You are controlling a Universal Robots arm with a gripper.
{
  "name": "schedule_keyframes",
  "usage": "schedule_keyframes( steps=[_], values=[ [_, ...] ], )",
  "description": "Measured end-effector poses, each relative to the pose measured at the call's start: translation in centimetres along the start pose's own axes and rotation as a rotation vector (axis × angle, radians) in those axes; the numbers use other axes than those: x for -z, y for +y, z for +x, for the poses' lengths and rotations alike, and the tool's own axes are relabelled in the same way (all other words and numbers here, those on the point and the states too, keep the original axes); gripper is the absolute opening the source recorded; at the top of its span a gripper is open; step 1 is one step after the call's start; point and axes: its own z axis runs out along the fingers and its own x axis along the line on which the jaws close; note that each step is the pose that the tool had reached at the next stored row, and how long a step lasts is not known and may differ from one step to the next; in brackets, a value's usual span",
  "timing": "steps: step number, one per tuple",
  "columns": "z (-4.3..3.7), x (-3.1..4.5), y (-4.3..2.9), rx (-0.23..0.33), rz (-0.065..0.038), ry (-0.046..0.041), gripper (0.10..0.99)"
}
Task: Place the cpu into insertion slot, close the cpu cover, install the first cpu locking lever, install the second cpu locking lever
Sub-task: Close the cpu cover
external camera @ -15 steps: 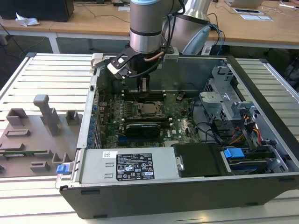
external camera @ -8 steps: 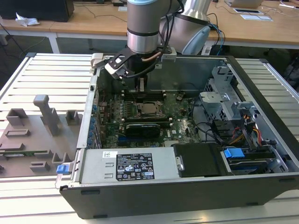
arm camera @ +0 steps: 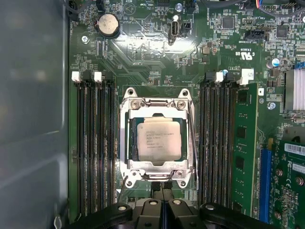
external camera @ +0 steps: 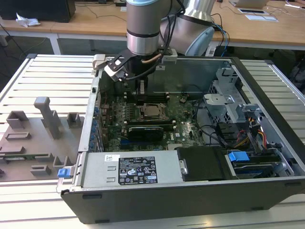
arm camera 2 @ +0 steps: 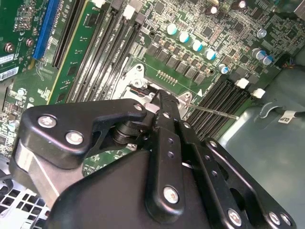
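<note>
The cpu (arm camera: 158,140), a silvery square chip, lies in the insertion slot (arm camera: 127,102) on the green motherboard (arm camera: 143,52). The cpu cover (arm camera: 157,168), a silvery windowed frame, lies flat around it. A thin wire locking lever (arm camera: 193,143) runs along one side of the socket. In the second wrist view a thin metal rod (arm camera 2: 214,112) sticks out over the black memory slots. My gripper (arm camera: 162,193) hovers at the socket's edge, fingers together with nothing visible between them. It also shows in the second wrist view (arm camera 2: 159,98) and in the exterior view (external camera: 142,90), just behind the socket (external camera: 151,113).
Black memory slots (arm camera: 95,143) flank the socket on both sides. The open case wall (external camera: 200,71) stands close behind the arm. A power supply (external camera: 138,169) and a drive cage (external camera: 228,105) lie inside the case. A grey fixture plate (external camera: 38,138) sits at the exterior view's left.
</note>
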Motion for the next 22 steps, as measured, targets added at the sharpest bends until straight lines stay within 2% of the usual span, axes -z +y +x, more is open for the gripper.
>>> schedule_keyframes(
  steps=[4, 6, 11, 17, 22],
  values=[
    [0.01, -0.28, -0.22, 0.0, 0.0, 0.0, 0.106],
    [0.03, -0.68, -0.23, 0.0, 0.0, 0.0, 0.106],
    [0.04, -1.35, 0.34, 0.0, 0.0, 0.0, 0.106],
    [0.08, -2.3, 0.39, 0.0, 0.0, 0.0, 0.106],
    [0.09, -2.64, 0.4, 0.0, 0.0, 0.0, 0.106]
  ],
)
